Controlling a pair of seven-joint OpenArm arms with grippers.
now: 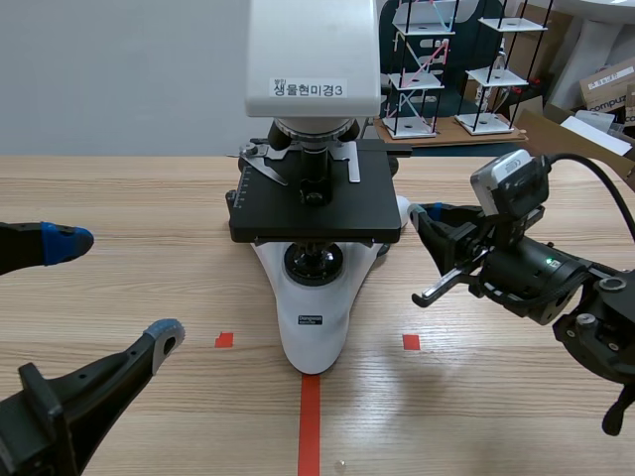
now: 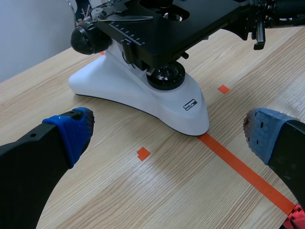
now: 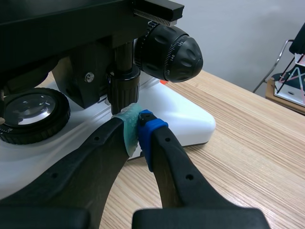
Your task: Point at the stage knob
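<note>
My right jaws are closed together, their pads (image 3: 151,130) right under the lower end of the stage knob (image 3: 123,81), touching it as far as I can see. The knob hangs below the black stage (image 3: 71,24) of the microscope (image 1: 313,297), just ahead of them, beside the big focus knob (image 3: 167,52). My left jaws stand wide apart over the pale wood-grain bench (image 1: 119,188), with orange-red tape marks (image 2: 143,153) between them and the microscope's white foot ahead. Far past my right jaws are a grey wall (image 1: 119,69), white shelf stands (image 1: 417,69) and cardboard boxes (image 1: 605,84).
</note>
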